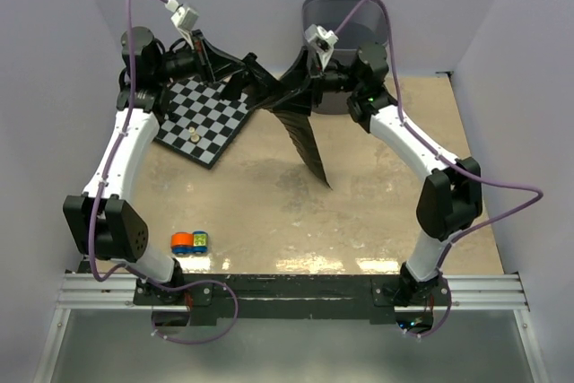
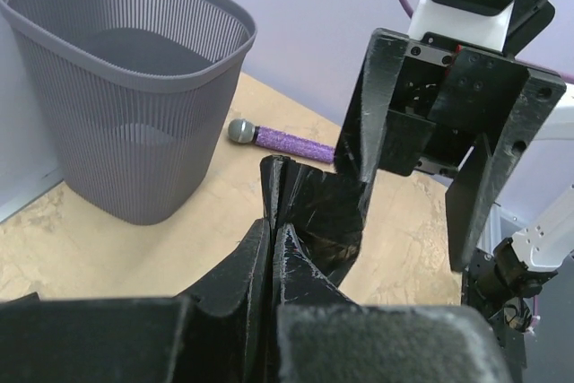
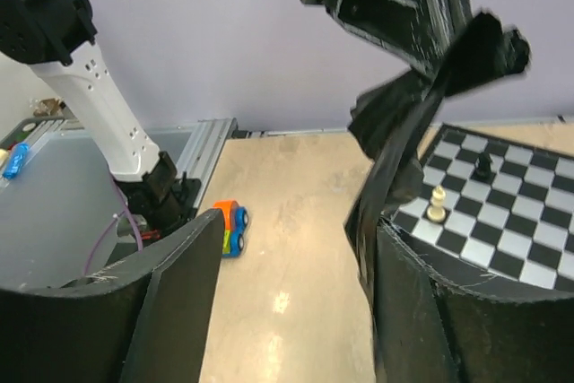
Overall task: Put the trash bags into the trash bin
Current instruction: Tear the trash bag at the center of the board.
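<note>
Hanging from the clenched left gripper (image 2: 272, 229) is one trash bag (image 2: 319, 211) (one trash bin (image 2: 117, 161) behind), right gripper (image 3: 298, 226) released

A grey mesh trash bin (image 2: 117, 150) stands upright at the upper left on a tan table (image 2: 81, 239). Just beside it on the right lies a purple glittery microphone (image 2: 287, 143), its grey head toward the bin. In the foreground the left gripper (image 2: 272, 302) pinches a crumpled black trash bag (image 2: 314, 213), which rises toward the right gripper (image 2: 408, 213). That gripper's jaws stand apart, one finger touching the bag.
</note>
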Tool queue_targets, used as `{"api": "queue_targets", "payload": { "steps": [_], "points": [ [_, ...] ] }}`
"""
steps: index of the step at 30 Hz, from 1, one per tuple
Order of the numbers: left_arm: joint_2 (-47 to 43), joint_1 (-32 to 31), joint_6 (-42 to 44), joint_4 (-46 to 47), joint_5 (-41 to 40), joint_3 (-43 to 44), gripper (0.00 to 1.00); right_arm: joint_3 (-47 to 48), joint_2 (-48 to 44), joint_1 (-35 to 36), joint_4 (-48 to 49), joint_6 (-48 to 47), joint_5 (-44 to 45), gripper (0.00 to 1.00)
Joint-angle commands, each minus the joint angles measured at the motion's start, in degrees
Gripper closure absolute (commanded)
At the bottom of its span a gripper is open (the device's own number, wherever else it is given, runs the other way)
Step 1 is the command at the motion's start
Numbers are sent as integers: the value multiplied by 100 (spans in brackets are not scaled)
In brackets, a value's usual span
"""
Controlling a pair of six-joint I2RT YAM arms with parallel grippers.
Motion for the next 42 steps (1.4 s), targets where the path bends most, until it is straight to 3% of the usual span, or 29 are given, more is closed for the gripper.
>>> {"api": "queue_targets", "payload": {
  "steps": [1, 3, 6, 14, 22, 29, 34, 39, 42],
  "points": [
    [-380, -29, 65, 211, -86, -62, 100, 525, 175, 190, 39, -135, 454, 29],
    [-424, -38, 82, 167, -51, -79, 100, 718, 281, 225, 30, -152, 587, 17],
    [-485, -29, 170, 18, -16, -88, 100, 947, 421, 251, 4, -152, 719, 10],
    [-679, -73, 777, -791, 64, -150, 100, 1176, 518, 260, 434, 260, 983, 12],
    [-916, -267, 839, -915, 20, -440, 100, 1334, 615, 392, 619, 471, 1053, 19],
    [-1004, -302, 926, -1064, 11, -466, 100, 1387, 738, 427, 636, 516, 992, 51],
    [-1022, -302, 997, -1099, -7, -440, 100, 1352, 756, 427, 478, 472, 1045, 55],
    [-1030, -302, 1023, -1117, 11, -457, 100, 1360, 791, 436, 496, 463, 992, 80],
    [-1030, -302, 1041, -1099, -50, -449, 100, 1369, 826, 436, 504, 489, 913, 89]
  ]
}}
